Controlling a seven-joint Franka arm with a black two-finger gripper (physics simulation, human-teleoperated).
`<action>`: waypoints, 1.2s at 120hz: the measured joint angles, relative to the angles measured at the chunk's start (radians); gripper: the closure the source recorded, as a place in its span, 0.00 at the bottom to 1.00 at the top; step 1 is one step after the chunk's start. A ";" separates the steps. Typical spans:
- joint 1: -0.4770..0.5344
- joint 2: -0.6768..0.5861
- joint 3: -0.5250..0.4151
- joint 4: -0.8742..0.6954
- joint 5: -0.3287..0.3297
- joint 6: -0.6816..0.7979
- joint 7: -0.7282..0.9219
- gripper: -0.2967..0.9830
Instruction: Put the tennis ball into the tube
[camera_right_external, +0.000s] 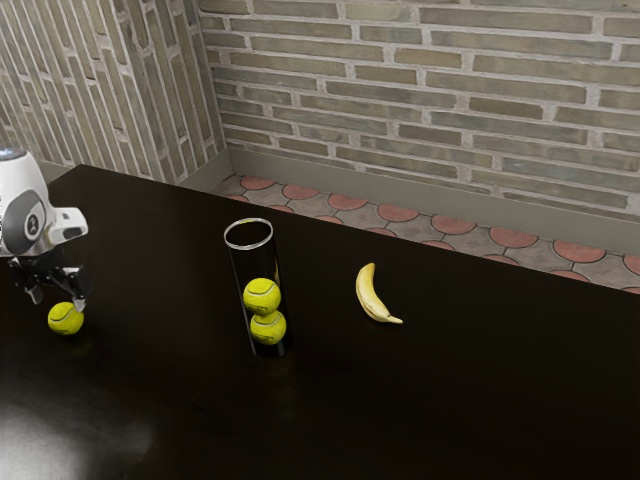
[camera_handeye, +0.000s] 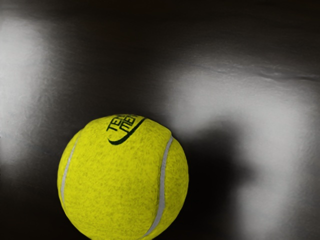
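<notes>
- Brick walls (camera_right_external: 430, 90) stand behind a dark, glossy surface (camera_right_external: 450, 410).
- A black gripper (camera_right_external: 57, 297) hovers over a loose tennis ball (camera_right_external: 66, 319) on the surface, its fingers (camera_right_external: 80, 303) spread.
- Two more balls (camera_right_external: 262, 297) sit stacked inside an upright, clear tube (camera_right_external: 256, 264).
- A banana (camera_right_external: 371, 294) lies toward the exterior view's right.

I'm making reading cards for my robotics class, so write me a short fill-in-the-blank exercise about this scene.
1. Inside the clear tube, the tennis balls number ____.
2. The gripper, its fingers apart over the loose ball, is ____, not shut.
3. The curved yellow fruit on the table is a ____.
4. Of the tube and the fruit, the one nearer to the loose ball is the ____.

Missing words: two; open; banana; tube.
</notes>
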 joint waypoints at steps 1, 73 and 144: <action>0.001 0.003 0.000 0.000 0.000 0.005 0.006 0.23; 0.021 0.142 0.000 0.018 -0.113 0.136 0.267 0.27; 0.041 0.172 0.000 0.042 -0.180 0.155 0.353 0.47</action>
